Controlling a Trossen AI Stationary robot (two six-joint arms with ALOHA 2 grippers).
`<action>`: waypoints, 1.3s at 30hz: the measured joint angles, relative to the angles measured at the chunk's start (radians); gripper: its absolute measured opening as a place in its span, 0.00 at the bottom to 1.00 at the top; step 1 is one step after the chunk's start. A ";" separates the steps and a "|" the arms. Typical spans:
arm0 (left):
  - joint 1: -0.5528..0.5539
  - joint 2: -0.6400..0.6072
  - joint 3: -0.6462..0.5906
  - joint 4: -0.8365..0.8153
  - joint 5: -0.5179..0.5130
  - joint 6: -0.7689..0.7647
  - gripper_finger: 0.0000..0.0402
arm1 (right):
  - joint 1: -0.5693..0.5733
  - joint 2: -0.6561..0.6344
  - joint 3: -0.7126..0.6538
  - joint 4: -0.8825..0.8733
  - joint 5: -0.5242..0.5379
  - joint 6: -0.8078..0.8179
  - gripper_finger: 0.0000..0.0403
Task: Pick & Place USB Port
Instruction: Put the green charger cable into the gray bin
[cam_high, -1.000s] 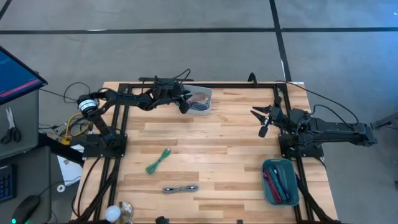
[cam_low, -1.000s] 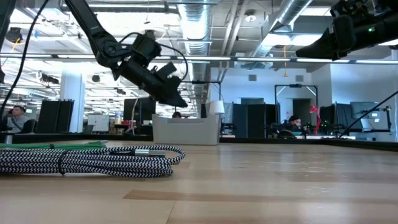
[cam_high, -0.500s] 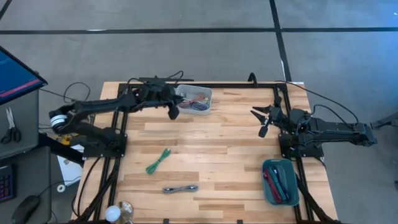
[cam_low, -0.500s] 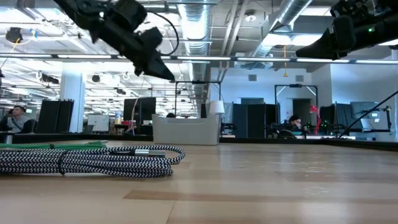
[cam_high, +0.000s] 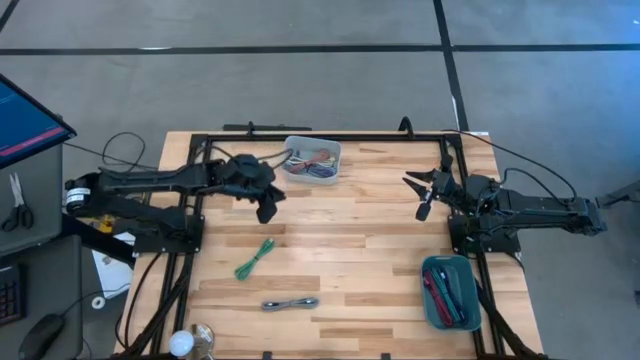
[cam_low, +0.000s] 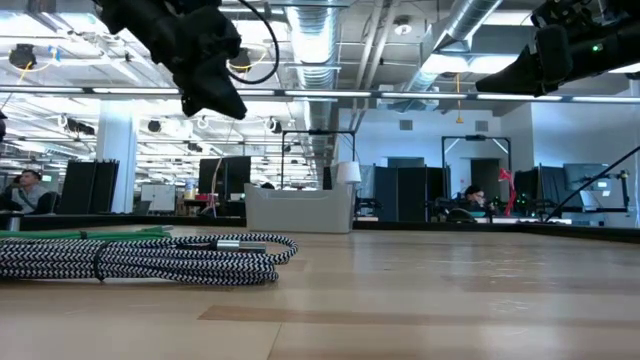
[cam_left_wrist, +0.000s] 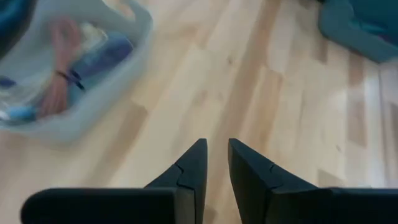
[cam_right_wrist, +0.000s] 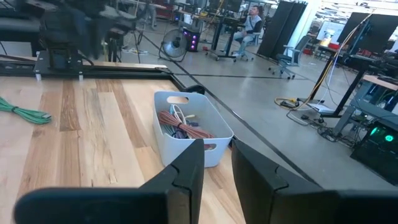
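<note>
Room: open-plan office, seen past the table edge in the low and right wrist views, with exposed ceiling ducts, desks, monitors and a seated person (cam_low: 30, 190).

Surface: light wooden plank table (cam_high: 350, 250) on a black frame, grey floor around it.

White bin (cam_high: 314, 160): at the table's far edge, holding tangled cables; contents are visible in the high and wrist views, only the outer wall in the low view.

Teal bin (cam_high: 450, 291): near the right front corner, holding dark and red items; its contents are seen only from above.

Green cable (cam_high: 254, 258): loose on the boards left of centre, long axis running diagonally.

Black-and-white braided cable (cam_low: 140, 256): coiled, nearer the front edge, long axis roughly parallel to that edge; the weave is resolved only in the low view.

Left gripper (cam_high: 267, 206): raised over bare wood just in front of the white bin; fingers slightly parted, nothing held.

Right gripper (cam_high: 421, 192): aloft beside the right frame post; fingers narrowly parted, nothing held.
</note>
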 joint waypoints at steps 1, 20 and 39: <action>-0.017 0.005 0.000 -0.012 0.000 -0.015 0.16 | 0.000 0.000 0.000 0.000 0.000 0.001 0.19; -0.215 0.157 0.000 -0.327 0.038 -0.404 0.43 | 0.000 0.000 0.000 0.000 0.000 0.010 0.19; -0.301 0.445 0.000 -0.305 0.025 -0.483 0.52 | 0.000 0.000 0.000 0.000 0.000 0.010 0.19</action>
